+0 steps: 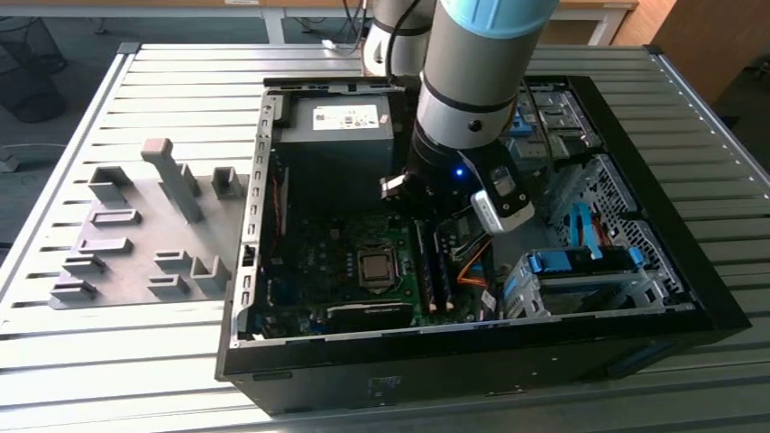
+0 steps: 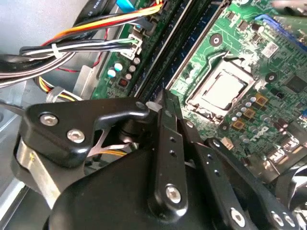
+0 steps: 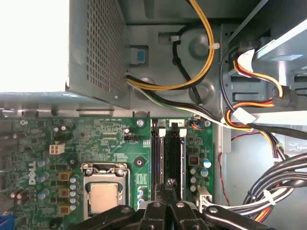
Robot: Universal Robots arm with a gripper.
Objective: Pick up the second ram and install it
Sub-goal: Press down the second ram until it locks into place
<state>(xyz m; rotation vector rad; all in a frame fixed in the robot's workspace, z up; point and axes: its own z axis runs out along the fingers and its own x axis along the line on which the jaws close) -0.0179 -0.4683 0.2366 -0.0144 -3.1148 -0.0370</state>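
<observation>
Black-fingered gripper (image 3: pixel 169 191) hangs low inside the open black computer case (image 1: pixel 673 298), its tips drawn together over the thin black memory stick (image 3: pixel 171 160), which stands seated in the motherboard slots directly beneath them.

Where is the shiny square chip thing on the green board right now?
In the first wrist view the square processor socket sits on the green motherboard, beside the long memory slots where the gripper is, below the grey power supply box.

Green motherboard (image 3: pixel 110 139) with silver processor socket (image 3: pixel 104 194) and black memory slots (image 3: pixel 173 153); black computer case (image 1: pixel 481 361); grey perforated power supply (image 3: pixel 98 48); yellow, orange, black cables (image 3: pixel 201 62); grey holder blocks (image 1: pixel 144 234); blue drive brackets (image 1: pixel 578 262).
</observation>
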